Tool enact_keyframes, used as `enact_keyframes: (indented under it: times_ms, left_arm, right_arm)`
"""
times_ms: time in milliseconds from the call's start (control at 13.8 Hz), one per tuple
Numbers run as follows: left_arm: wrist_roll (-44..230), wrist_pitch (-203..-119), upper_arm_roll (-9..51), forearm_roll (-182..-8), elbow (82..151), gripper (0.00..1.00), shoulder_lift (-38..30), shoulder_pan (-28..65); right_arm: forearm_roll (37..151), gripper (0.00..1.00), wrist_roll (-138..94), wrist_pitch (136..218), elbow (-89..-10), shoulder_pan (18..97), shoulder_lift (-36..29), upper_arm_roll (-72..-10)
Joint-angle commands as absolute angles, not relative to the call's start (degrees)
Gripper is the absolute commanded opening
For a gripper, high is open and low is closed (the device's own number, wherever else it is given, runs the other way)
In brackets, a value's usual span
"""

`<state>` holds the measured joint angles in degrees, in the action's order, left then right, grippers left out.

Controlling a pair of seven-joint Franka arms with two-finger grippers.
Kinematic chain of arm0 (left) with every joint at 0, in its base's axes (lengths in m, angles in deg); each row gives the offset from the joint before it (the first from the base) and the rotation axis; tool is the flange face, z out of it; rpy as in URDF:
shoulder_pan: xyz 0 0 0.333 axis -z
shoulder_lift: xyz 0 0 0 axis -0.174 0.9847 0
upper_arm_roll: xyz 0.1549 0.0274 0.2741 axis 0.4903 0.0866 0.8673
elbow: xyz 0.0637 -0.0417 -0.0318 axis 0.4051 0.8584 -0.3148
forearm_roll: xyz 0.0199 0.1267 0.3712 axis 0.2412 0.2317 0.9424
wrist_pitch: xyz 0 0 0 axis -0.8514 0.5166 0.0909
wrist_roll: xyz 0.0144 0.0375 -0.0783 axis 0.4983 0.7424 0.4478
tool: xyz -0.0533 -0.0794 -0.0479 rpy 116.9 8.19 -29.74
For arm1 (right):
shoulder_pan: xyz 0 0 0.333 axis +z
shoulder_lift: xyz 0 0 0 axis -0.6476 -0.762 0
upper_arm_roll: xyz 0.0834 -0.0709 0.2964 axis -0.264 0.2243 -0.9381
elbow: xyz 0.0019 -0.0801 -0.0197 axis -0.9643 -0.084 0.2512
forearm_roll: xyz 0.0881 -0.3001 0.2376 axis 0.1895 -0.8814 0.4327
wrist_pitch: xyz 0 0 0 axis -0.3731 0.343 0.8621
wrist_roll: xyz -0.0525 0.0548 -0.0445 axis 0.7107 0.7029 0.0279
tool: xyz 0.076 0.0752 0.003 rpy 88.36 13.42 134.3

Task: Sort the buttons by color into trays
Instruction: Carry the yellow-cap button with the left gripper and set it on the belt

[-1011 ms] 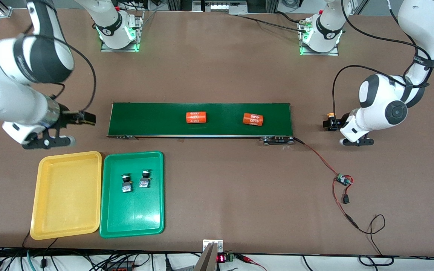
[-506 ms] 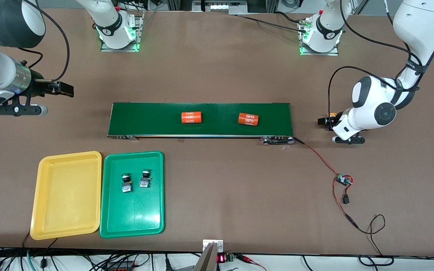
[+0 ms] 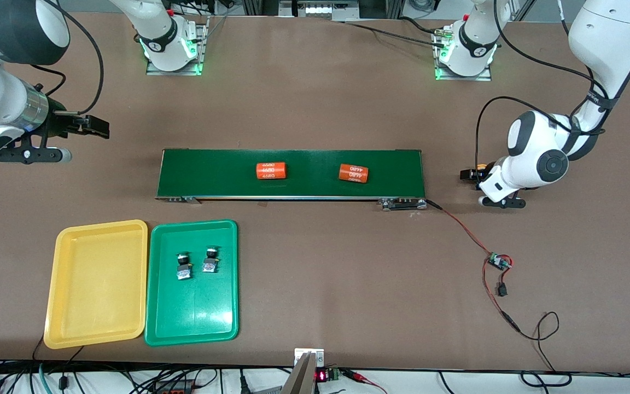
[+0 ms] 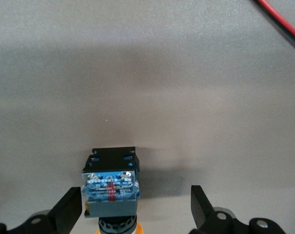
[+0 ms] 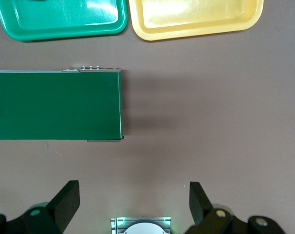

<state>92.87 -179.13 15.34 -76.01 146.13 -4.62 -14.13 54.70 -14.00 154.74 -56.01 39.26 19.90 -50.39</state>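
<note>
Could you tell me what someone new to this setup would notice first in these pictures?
Probably the two orange cylinders lying on the dark-green conveyor belt mid-table. Next, the yellow tray and green tray side by side nearer the camera, with two buttons in the green one.

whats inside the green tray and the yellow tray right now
The green tray holds two buttons side by side, lying toward the belt end. Their cap colour is too small to tell. The yellow tray holds nothing. Nothing covers either tray.
</note>
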Motion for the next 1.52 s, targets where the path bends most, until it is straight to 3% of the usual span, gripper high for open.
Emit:
enact_keyframes:
  times_ms: [0,144,217,506,795,1156,1445]
  left_arm:
    - [92.5,-180.1,15.7,-75.2,146.9,0.36,-5.0,-14.1]
    - [92.4,-179.8,15.6,-75.2,146.2,0.03,-5.5,-14.1]
    - [92.5,-179.8,15.6,-75.2,146.0,0.00,-5.9,-14.2]
    - [92.6,-179.4,14.3,-75.0,144.2,0.00,-10.7,-13.0]
    - [92.5,-174.2,6.9,-76.1,142.0,0.00,-15.2,-10.3]
    - [93.2,-174.1,4.9,-84.3,140.5,0.00,-14.5,-4.4]
    - [96.7,-175.8,5.0,-86.7,139.7,0.00,-10.1,-0.5]
  right_arm:
    - [55.5,1.00,-15.1,150.2,-47.5,38.3,16.1,-50.9]
    - [55.3,1.00,-15.4,146.8,-41.3,37.9,12.6,-50.8]
    - [55.3,1.00,-15.8,146.5,-40.3,37.8,12.2,-50.8]
    - [55.0,1.00,-22.6,146.6,-39.2,37.3,11.7,-50.8]
    - [55.6,1.00,-20.3,145.9,-38.1,35.4,11.7,-50.4]
    - [55.7,1.00,-19.5,146.6,-38.3,35.1,11.7,-50.4]
    - [55.7,1.00,-20.2,146.8,-38.3,35.0,11.7,-50.4]
